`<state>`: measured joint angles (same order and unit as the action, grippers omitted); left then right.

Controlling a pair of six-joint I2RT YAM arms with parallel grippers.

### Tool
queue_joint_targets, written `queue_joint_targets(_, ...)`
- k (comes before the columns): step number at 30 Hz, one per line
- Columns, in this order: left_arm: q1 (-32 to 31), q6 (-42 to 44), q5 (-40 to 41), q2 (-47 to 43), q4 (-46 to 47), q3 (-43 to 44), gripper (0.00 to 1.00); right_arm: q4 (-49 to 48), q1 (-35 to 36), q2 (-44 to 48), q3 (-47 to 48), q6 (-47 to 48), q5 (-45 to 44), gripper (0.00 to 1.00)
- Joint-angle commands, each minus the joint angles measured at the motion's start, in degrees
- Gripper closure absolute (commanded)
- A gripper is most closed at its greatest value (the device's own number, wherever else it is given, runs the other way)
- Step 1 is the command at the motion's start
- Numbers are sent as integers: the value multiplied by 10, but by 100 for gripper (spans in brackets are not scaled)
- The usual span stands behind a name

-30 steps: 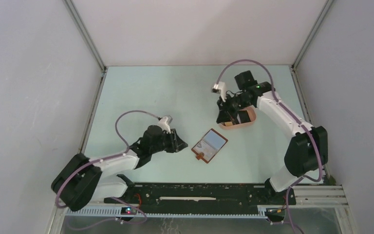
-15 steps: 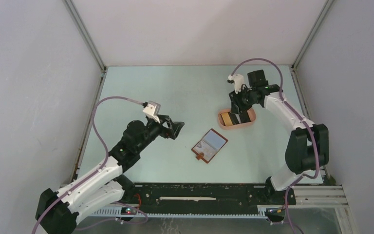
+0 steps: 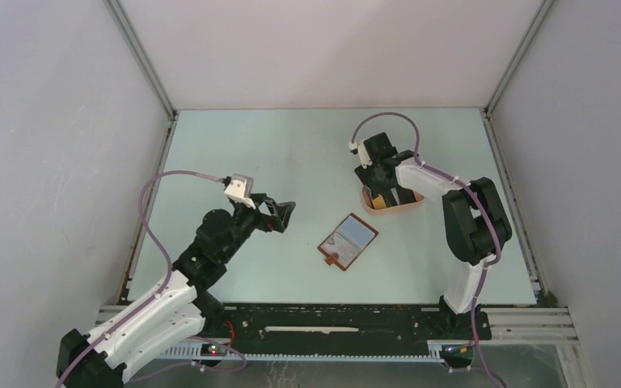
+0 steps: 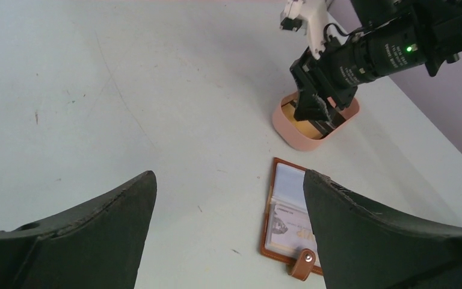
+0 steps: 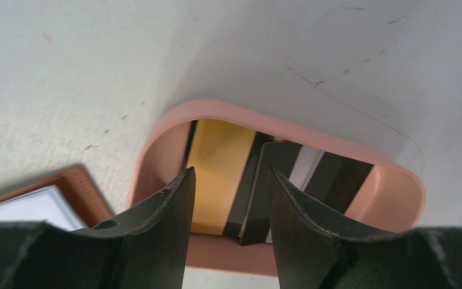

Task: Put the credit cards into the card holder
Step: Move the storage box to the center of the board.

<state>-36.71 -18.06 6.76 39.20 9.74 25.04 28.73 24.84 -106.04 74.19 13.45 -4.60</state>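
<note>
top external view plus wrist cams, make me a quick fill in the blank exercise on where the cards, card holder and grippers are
1. The card holder lies ____ on the table, its clear slots facing up.
2. The credit cards lie inside the ____ tray.
3. The right gripper hangs over the tray, while the left gripper, jaws spread wide, holds ____.

Missing words: open; pink; nothing
</note>
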Motion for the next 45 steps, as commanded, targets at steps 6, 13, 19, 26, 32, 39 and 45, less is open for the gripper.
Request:
queue_joint_targets(6,4,-9,4,18,30,-23,4,-25,-2,-13,12,-17,-73,44)
queue_joint_targets(13,4,-15,1,22,40,-31,4,-27,0,-31,11,-14,-89,45)
queue_joint_targets(19,4,-17,0,24,42,-33,4,-30,3,-44,12,-4,-128,47)
queue_joint_targets(26,4,-19,-1,30,47,-35,4,-33,1,-40,5,4,-143,49)
queue_joint_targets(32,4,-21,-3,32,47,-35,4,-32,-8,-35,3,8,-146,52)
queue_joint_targets(39,5,-21,-4,32,48,-36,4,-26,-25,-37,-1,10,-147,57)
queue_joint_targets(45,5,-22,-7,35,51,-35,4,-22,-32,-40,-1,14,-154,60)
